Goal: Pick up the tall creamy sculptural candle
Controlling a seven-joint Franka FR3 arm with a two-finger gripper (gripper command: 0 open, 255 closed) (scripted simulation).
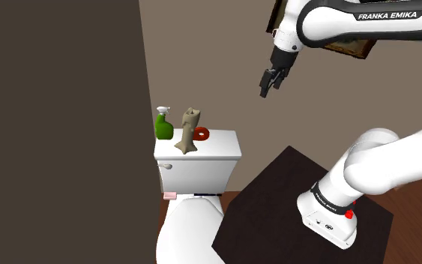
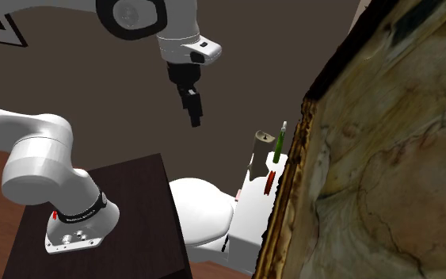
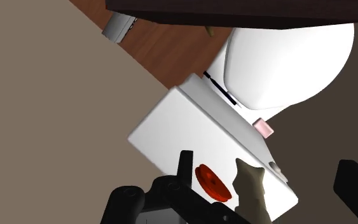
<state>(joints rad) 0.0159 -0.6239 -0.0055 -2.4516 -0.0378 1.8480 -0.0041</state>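
Dark brown wall [image 1: 52,112] takes the left of the shoulder view, flat and matt. Just right of it, near the frame's centre, a smooth white toilet tank [image 1: 202,171] carries three things on its lid. A glossy green spray bottle [image 1: 164,126] stands at the left end. Next comes the candle [image 1: 190,132], a tall beige-cream piece with a flared foot, a pinched waist and a notched top, standing upright. A red ring [image 1: 202,135] stands on its edge just beside its right flank.

Below the tank, the rounded white toilet lid [image 1: 187,236] is cut off by the bottom edge. A small pink object [image 1: 170,196] at the tank's lower left corner is too small to identify.

Further right and high in the frame, the black gripper [image 1: 267,82] hangs in the air, well apart from the candle. In the wrist view its fingers stand wide apart, clasping nothing.

At the lower right, the dark, square-cornered stand [image 1: 269,214] bears the white arm base.

In the second exterior view a large painting [image 2: 371,174], muddy olive inside a dark frame, covers the right side and hides much of the tank.
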